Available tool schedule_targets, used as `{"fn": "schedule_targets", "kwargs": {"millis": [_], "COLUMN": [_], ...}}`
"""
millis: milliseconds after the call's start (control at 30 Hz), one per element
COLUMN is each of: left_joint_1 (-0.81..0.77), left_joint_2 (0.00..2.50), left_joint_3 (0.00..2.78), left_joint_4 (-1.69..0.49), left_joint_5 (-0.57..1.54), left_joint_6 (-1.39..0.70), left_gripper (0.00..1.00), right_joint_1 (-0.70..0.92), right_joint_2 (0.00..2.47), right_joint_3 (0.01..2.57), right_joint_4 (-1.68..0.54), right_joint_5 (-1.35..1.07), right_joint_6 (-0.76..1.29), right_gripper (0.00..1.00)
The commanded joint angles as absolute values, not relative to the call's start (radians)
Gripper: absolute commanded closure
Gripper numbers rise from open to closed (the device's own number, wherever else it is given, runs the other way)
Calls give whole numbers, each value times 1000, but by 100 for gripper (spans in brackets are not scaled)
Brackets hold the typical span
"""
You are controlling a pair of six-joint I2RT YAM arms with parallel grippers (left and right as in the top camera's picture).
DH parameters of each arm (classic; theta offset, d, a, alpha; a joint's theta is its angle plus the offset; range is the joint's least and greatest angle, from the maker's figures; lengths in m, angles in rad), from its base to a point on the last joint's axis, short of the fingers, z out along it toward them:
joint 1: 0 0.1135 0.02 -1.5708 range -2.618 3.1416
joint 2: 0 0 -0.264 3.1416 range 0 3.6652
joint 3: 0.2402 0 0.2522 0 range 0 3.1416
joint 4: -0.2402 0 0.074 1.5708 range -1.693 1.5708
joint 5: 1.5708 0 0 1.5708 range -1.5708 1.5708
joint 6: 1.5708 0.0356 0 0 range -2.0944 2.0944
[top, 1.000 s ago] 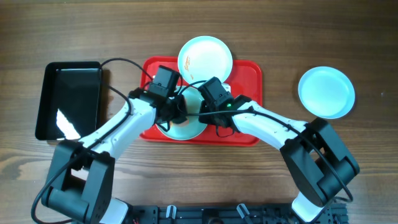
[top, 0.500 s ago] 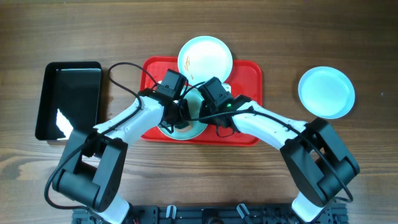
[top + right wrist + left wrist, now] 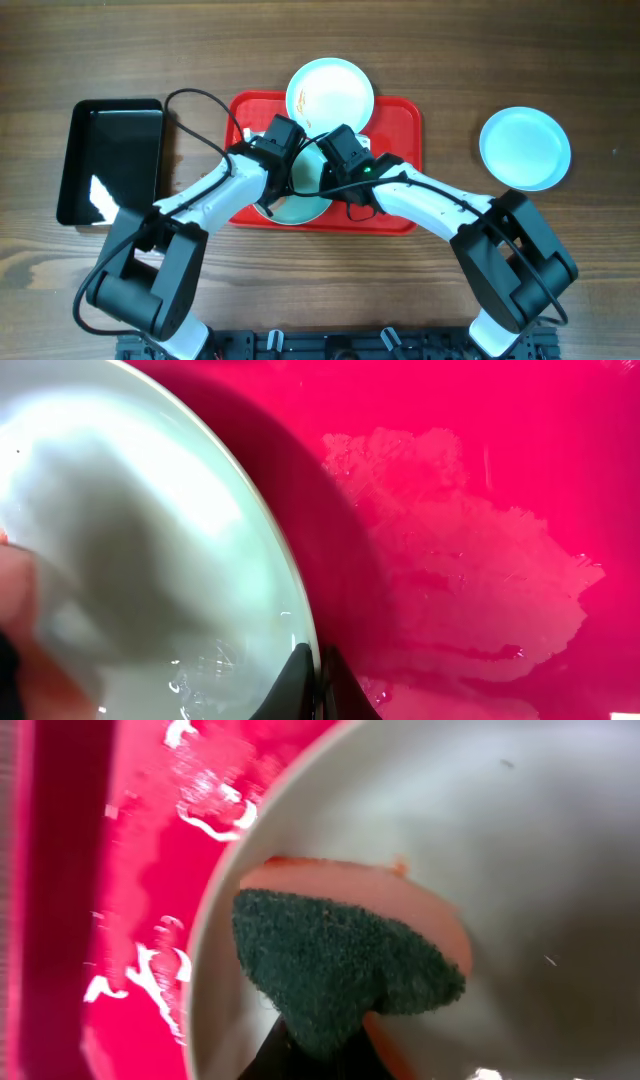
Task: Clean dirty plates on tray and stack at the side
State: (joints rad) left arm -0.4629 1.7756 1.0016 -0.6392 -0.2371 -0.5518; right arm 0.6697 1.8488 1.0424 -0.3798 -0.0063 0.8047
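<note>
On the red tray, the right gripper, closed on the rim of the plate, should hold it steady while the left gripper, clamped on the sponge, rubs with even pressure.

**Brown wooden tabletop seen from above**

We look straight down on a wooden table that fills the overhead view from edge to edge. Its brown grain runs left to right. The light is soft and even. At the left a glossy black tray lies flat on the wood, with a white glare near its lower end.
</note>
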Motion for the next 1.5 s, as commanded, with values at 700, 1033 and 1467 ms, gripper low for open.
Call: {"fn": "schedule_targets", "kwargs": {"millis": [700,1033,1467], "left_joint_1": [-566,-476,-332], "left_joint_2": [1818,1818,1818], "left_joint_3": [978,978,978], "left_joint_4": [-311,-364,-473], "left_joint_5": [182,12,-107], "left_joint_6": [-592,-592,-584], "left_gripper": [96,96,96], "right_joint_1": [663,663,663], "right_joint_2": [1840,1840,1840], "right_joint_3": [1032,1032,1032], "right_joint_4": [-403,-406,-407], "right_joint_5": [56,56,57], "right_joint_6": [812,812,812], "right_gripper": [96,96,96]}}
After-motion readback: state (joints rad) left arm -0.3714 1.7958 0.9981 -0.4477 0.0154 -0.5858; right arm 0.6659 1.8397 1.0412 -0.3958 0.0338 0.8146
